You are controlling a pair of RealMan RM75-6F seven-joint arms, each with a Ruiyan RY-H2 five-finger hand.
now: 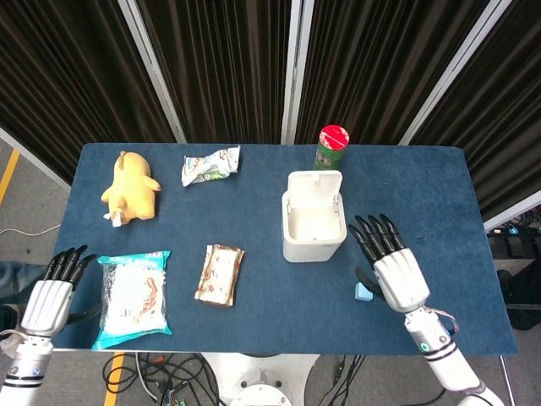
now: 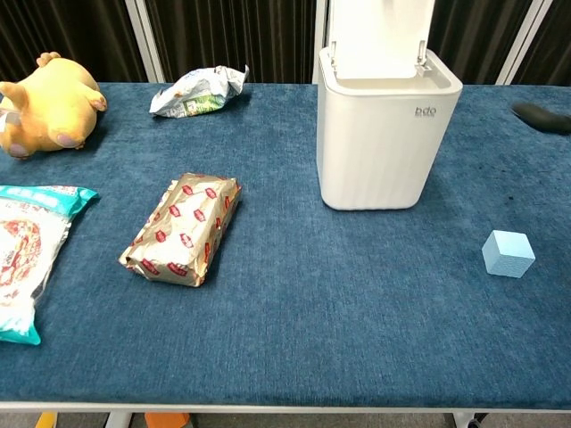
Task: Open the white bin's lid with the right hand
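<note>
A: Where the blue tabletop (image 1: 423, 194) meets its near edge, what is recorded?

B: Left hand (image 1: 52, 296) at the near left corner, palm down, fingers (image 1: 68, 262) straight and slightly apart, holding nothing. Just beside it lies a clear noodle packet (image 1: 132, 298) with teal edging. Right hand (image 1: 396, 271) at the near right, palm down, fingers (image 1: 376, 233) spread, holding nothing; it sits apart from the bin. A small light-blue cube (image 1: 363, 293) lies just beside its thumb side; in the chest view the cube (image 2: 508, 253) rests alone on the cloth.

A: Mid-table?

B: A foil-wrapped snack (image 1: 220, 273) with a red pattern, flat, between the noodle packet and the bin. In the chest view, only a dark fingertip shows at the right edge of the frame.

A: And the white bin?

B: White bin (image 1: 313, 227) stands upright right of centre, beyond and to the left of the right hand. Its lid (image 1: 314, 186) is swung up on the far-side hinge, standing near vertical; the interior reads white. Chest view confirms: lid (image 2: 382, 31) raised behind the rim, body (image 2: 384, 143) with small dark lettering on its front.

A: Far side?

B: A green canister (image 1: 330, 152) with a red cap just behind the lid. A crumpled white-and-green wrapper (image 1: 210, 165) left of that, well apart. A yellow plush toy (image 1: 129, 188) near the far left corner.
</note>
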